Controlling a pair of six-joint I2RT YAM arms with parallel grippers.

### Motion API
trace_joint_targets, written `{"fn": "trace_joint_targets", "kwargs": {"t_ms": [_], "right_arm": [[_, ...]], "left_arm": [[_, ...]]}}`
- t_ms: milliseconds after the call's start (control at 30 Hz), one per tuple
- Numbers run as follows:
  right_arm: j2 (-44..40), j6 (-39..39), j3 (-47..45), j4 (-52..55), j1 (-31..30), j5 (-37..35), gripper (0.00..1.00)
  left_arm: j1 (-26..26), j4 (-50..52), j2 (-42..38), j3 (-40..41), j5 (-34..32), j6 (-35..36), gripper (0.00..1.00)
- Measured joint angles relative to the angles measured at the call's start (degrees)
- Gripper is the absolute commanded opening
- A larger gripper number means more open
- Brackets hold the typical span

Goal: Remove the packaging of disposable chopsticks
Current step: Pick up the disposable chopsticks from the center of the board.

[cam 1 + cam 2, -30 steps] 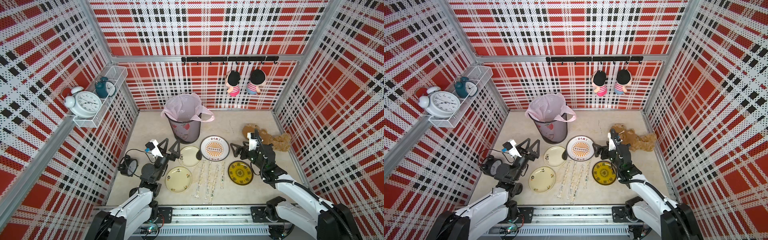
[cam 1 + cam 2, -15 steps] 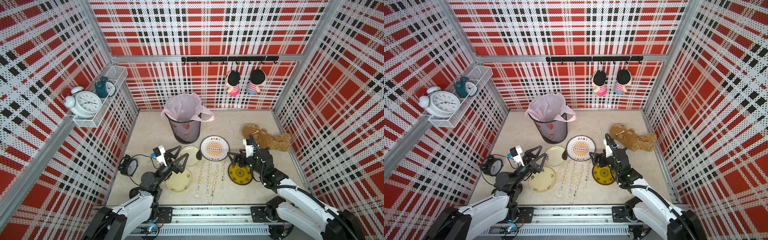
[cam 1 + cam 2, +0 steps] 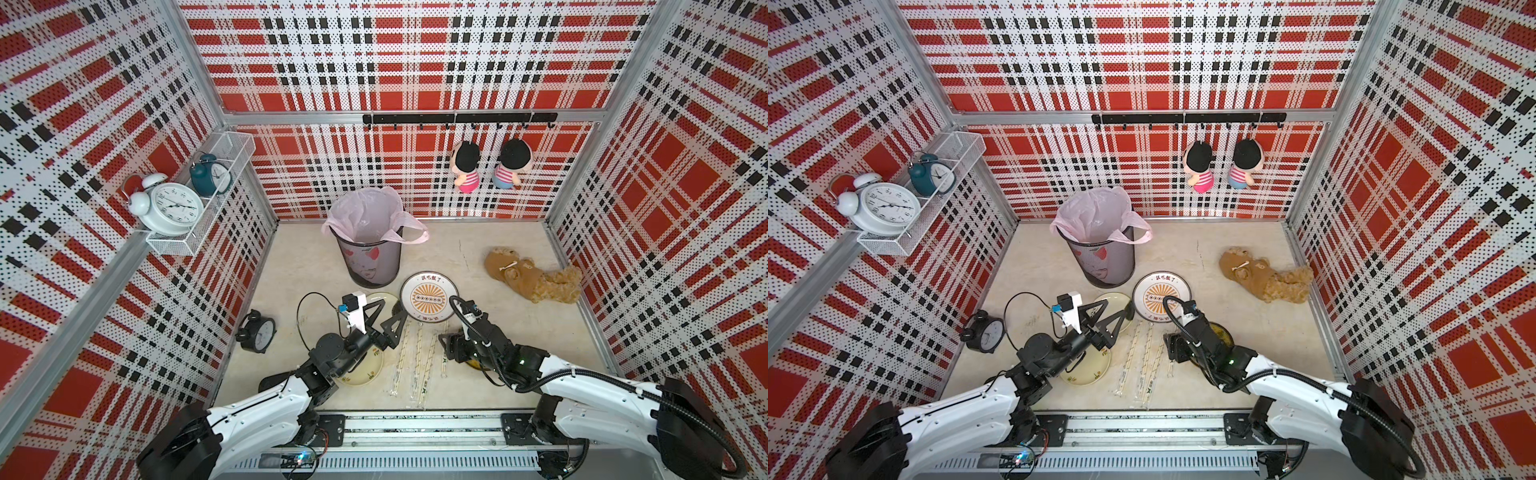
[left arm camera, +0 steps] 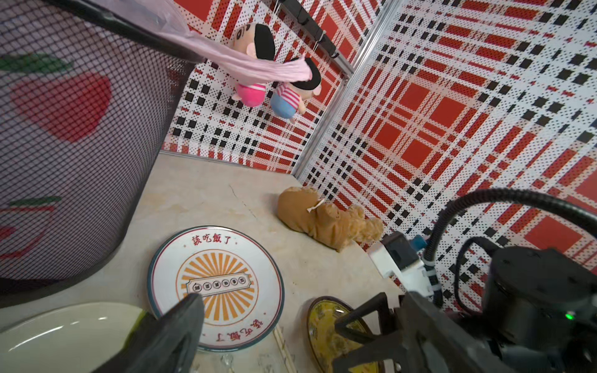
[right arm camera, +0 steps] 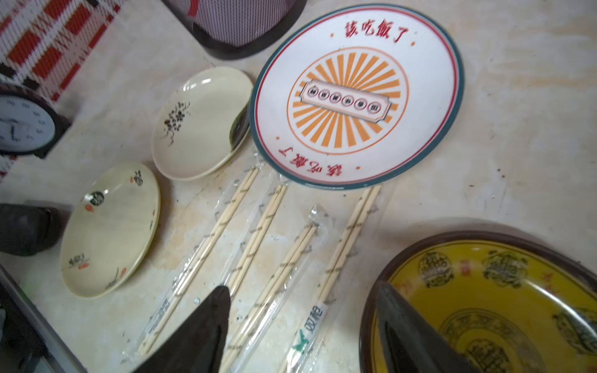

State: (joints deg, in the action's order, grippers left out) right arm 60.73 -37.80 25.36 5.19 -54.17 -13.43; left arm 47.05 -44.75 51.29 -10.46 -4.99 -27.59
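Several pairs of pale wooden disposable chopsticks (image 5: 268, 222) lie side by side on the beige floor, each inside its clear printed packaging (image 3: 417, 365) (image 3: 1144, 365). One sleeve shows a green logo (image 5: 315, 316). My right gripper (image 5: 302, 288) (image 3: 444, 351) is low over the near ends of the two right-hand sleeves. It is open, with a finger on either side and nothing pinched. My left gripper (image 3: 395, 309) (image 4: 302, 297) hangs wide open and empty above the sleeves' far ends, beside the plates.
A mesh bin with a pink liner (image 3: 370, 253) stands behind. A sunburst plate (image 3: 428, 296) touches the sleeves' far ends. Two cream plates (image 5: 200, 122) (image 5: 109, 229) lie to their left, a yellow bowl (image 5: 484, 290) under my right arm. A black clock (image 3: 259, 334) and a brown plush (image 3: 532, 278) flank the scene.
Both arms came forward and down toward the chopsticks. My right gripper moved left off the yellow bowl to the sleeves and its jaws narrowed. My left gripper stayed wide open.
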Motion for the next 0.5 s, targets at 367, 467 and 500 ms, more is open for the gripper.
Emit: {"fn": "trace_joint_targets", "kwargs": {"t_ms": [367, 467, 500], "right_arm": [[12.1, -7.5, 3.1, 1.0, -7.2, -5.7, 0.51], [14.3, -8.9, 3.3, 2.0, -7.3, -7.0, 0.46], [14.8, -9.2, 3.5, 2.6, -7.3, -7.3, 0.45]], "left_arm": [[5.5, 4.3, 0.8, 0.0, -6.0, 1.2, 0.98], [5.9, 4.4, 0.8, 0.0, -7.1, 1.3, 0.99], [5.9, 4.4, 0.8, 0.0, -7.4, 1.4, 0.98]]}}
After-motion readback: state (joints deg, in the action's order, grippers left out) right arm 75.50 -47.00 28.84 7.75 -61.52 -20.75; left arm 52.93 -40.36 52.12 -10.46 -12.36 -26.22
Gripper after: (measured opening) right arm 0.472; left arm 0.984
